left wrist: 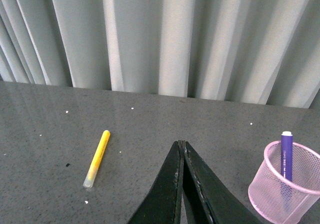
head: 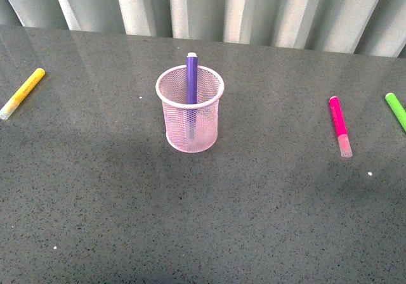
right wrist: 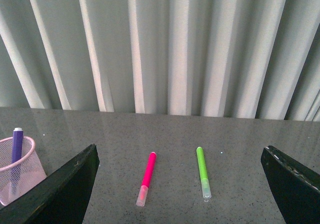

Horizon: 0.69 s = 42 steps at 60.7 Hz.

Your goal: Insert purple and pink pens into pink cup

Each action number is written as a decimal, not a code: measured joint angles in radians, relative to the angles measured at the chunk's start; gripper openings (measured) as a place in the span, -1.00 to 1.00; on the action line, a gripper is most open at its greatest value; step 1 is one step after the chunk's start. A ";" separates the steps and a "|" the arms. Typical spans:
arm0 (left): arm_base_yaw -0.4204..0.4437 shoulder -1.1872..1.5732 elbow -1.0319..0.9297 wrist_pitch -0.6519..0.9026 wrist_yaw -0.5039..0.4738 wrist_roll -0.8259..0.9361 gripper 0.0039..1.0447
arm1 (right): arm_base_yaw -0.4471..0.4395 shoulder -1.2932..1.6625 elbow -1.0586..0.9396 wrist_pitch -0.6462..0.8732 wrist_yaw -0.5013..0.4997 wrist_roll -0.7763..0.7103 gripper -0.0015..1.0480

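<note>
Right claw (right wrist: 180,151) released, fingers spread wide, nothing held. The pink pen (right wrist: 146,179) lies flat on the desk (head: 203,220) ahead of this claw, in line with the gap between its fingers, pale cap towards the claw. The green marker (right wrist: 202,172) lies just beside it. Left claw (left wrist: 180,146) clenched, fingers pressed together and empty. The pink cup (left wrist: 280,196) stands ahead of it and off to one side, apart, with the purple pen (left wrist: 286,154) upright inside. The yellow marker (left wrist: 97,157) lies off to the other side. White lettering (left wrist: 287,160) on the purple barrel is too small to read.
</note>
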 joint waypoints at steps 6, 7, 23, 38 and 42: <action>0.023 -0.083 -0.024 -0.061 0.020 0.000 -0.94 | 0.000 0.000 0.000 0.000 0.000 0.000 0.87; 0.026 -0.100 -0.029 -0.073 0.024 0.000 -0.94 | 0.000 0.000 0.000 0.000 0.000 0.000 0.87; 0.131 -0.349 -0.069 -0.276 0.122 0.000 -0.94 | 0.000 0.000 0.000 0.000 0.000 0.000 0.87; 0.131 -0.526 -0.076 -0.434 0.127 0.000 -0.94 | 0.000 0.000 0.000 0.000 0.000 0.000 0.87; 0.132 -0.570 -0.076 -0.475 0.127 0.000 -0.94 | 0.000 0.000 0.000 0.000 0.000 0.000 0.87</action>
